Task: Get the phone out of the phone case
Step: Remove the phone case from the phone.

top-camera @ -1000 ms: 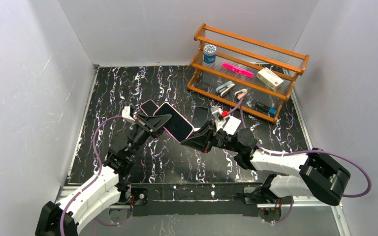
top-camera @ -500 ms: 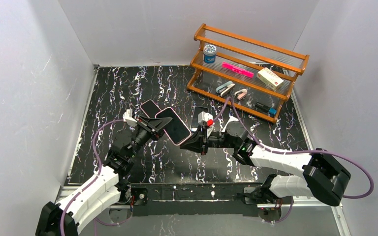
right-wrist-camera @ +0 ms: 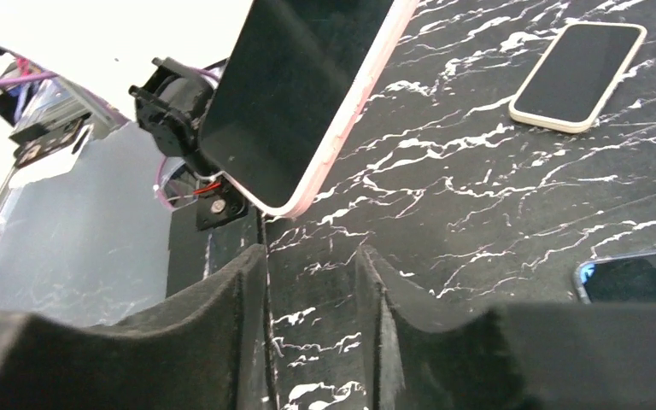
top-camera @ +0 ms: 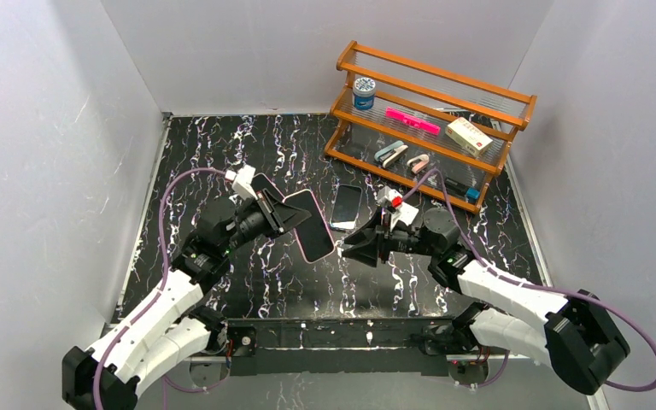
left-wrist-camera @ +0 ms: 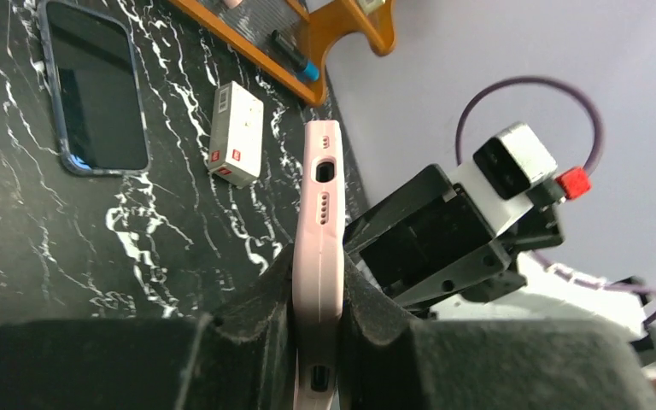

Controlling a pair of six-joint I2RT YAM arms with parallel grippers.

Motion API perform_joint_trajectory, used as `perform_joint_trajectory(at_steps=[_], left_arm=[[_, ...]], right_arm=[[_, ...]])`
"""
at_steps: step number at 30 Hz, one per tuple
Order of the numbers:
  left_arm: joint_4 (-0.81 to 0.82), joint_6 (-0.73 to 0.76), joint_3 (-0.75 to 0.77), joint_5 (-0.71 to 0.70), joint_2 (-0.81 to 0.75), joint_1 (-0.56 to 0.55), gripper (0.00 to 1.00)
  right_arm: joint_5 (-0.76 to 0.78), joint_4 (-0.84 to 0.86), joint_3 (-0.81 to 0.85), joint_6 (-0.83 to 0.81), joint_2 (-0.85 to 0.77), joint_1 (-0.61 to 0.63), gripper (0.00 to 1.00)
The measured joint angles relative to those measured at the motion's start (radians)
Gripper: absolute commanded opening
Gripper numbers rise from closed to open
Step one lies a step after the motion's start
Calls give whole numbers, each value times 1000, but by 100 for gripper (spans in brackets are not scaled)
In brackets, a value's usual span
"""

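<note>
Plain white walls (top-camera: 248,51) — black white-veined marble tabletop (top-camera: 196,154), wooden shelf rack (top-camera: 444,71) far right.

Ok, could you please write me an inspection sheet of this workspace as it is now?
Surface: black marbled table, no spill seen.
Job's things: pink phone case, phone inside it, held above the table.
Clutter: dark-cased phone and cream-cased phone lying flat, small white box, wooden rack holding small items.
Grippers: left gripper shut on the pink phone case; right gripper open, apart from it.
Cables: purple cable looping along each arm.
Surroundings: white walls; nothing else seen.
</note>
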Motion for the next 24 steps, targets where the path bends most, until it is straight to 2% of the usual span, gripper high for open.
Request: perform_joint_trajectory(at_steps=[3,8,16,24], left_arm=[[-75,120,58,46,14,0,0],[-119,235,95,151,33,0,0],[-90,252,95,264,60,0,0],[-30,240,95,315,63,0,0]], right_arm=[[-71,-37,0,16,-23,-13,62],[-173,-86,14,25,-24,-13,64],[-286,-102,131,50,88,-12,64],[-345,-95,179,64,169,14,58]])
